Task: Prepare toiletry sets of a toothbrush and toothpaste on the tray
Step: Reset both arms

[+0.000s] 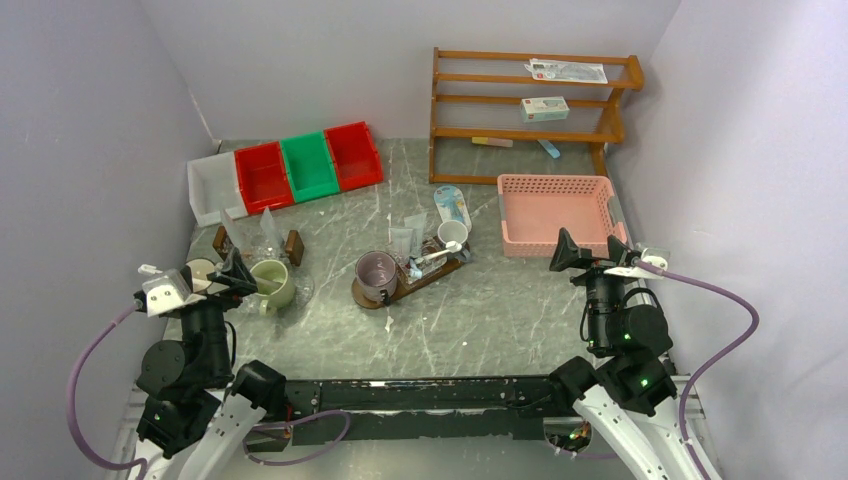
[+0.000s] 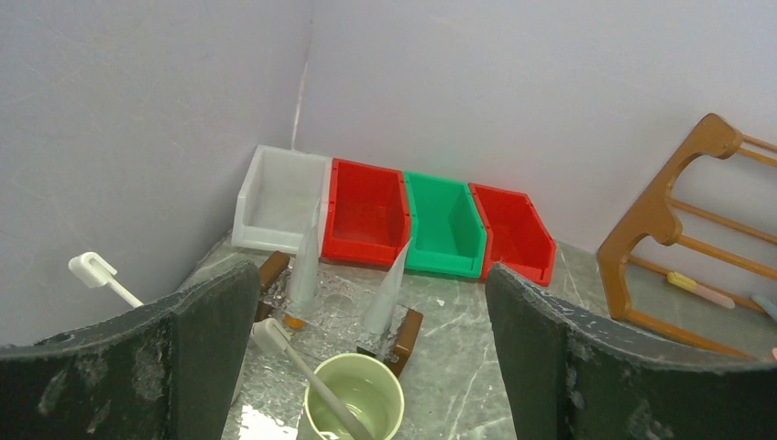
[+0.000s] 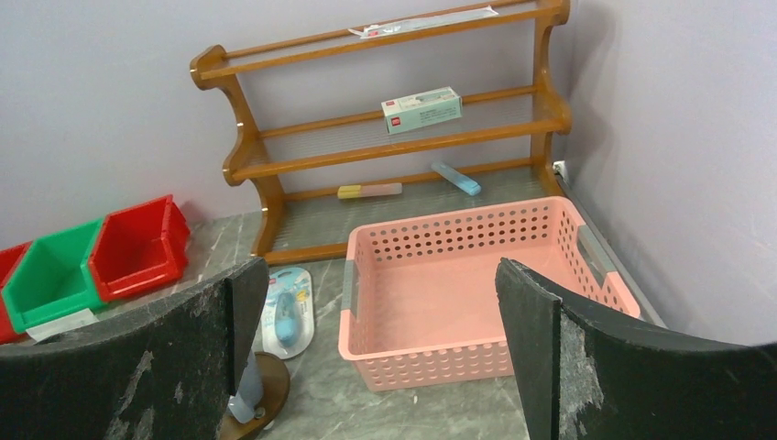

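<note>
— The grey tabletop (image 1: pixel 500 320) is carrying the tray (image 1: pixel 428 277) at its middle; a purple mug (image 1: pixel 375 275), white cup (image 1: pixel 452 232) and toothbrush (image 1: pixel 437 256) are sitting there.
— Seemingly partway, then: the green mug (image 1: pixel 272 283) is waiting off-tray, left. The left pincer (image 2: pixel 371 284) and right pincer (image 1: pixel 592 252) are gaping, empty.

So the tray (image 1: pixel 428 279) sits in the middle of the bench (image 1: pixel 500 310), with a mug (image 1: pixel 377 275) on its near-left end and a cup (image 1: pixel 452 233) on the far-right end. There's a row of bins (image 1: pixel 310 165) along the back left. The basket (image 1: pixel 530 246) is over on the right, just in front of the rack (image 1: pixel 500 132).
</note>
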You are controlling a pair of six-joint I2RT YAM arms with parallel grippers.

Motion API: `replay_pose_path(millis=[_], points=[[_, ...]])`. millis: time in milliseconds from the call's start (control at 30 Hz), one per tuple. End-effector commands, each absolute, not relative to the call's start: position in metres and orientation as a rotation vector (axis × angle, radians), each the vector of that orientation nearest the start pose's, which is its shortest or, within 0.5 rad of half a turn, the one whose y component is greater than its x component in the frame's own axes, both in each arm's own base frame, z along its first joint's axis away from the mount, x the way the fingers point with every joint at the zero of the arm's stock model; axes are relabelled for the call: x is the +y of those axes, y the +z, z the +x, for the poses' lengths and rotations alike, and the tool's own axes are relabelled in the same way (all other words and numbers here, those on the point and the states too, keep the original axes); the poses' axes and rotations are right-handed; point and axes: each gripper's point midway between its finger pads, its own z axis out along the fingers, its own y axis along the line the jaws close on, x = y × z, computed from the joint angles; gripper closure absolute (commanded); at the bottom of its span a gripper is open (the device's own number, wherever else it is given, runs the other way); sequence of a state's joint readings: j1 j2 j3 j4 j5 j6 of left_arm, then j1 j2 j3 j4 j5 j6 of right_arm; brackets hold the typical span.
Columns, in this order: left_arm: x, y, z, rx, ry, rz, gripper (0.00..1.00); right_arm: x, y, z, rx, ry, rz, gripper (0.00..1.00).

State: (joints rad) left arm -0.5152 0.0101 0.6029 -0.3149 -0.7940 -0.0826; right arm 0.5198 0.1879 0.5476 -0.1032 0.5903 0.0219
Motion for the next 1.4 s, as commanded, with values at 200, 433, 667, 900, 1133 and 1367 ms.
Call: replay_pose_path(millis=[200, 433, 667, 900, 1133, 1367], points=[[0.042, 0.321, 0.172, 1.308, -0.002, -0.386, 0.03, 0.011, 0.320, 0.214, 1.350, 0.065, 0.162, 0.00], [0.040, 0.322, 0.172, 1.306, -0.012, -0.380, 0.03, 0.009, 0.322, 0.213, 1.344, 0.068, 0.177, 0.00], [0.040, 0.323, 0.171, 1.305, -0.019, -0.384, 0.03, 0.010, 0.325, 0.215, 1.363, 0.079, 0.200, 0.00], [0.041, 0.323, 0.171, 1.306, -0.019, -0.386, 0.03, 0.014, 0.327, 0.224, 1.407, 0.070, 0.212, 0.00], [0.041, 0.323, 0.170, 1.307, -0.021, -0.386, 0.03, 0.012, 0.319, 0.231, 1.453, 0.051, 0.270, 0.00], [0.039, 0.323, 0.172, 1.305, -0.024, -0.376, 0.03, 0.017, 0.310, 0.236, 1.499, 0.056, 0.275, 0.00]])
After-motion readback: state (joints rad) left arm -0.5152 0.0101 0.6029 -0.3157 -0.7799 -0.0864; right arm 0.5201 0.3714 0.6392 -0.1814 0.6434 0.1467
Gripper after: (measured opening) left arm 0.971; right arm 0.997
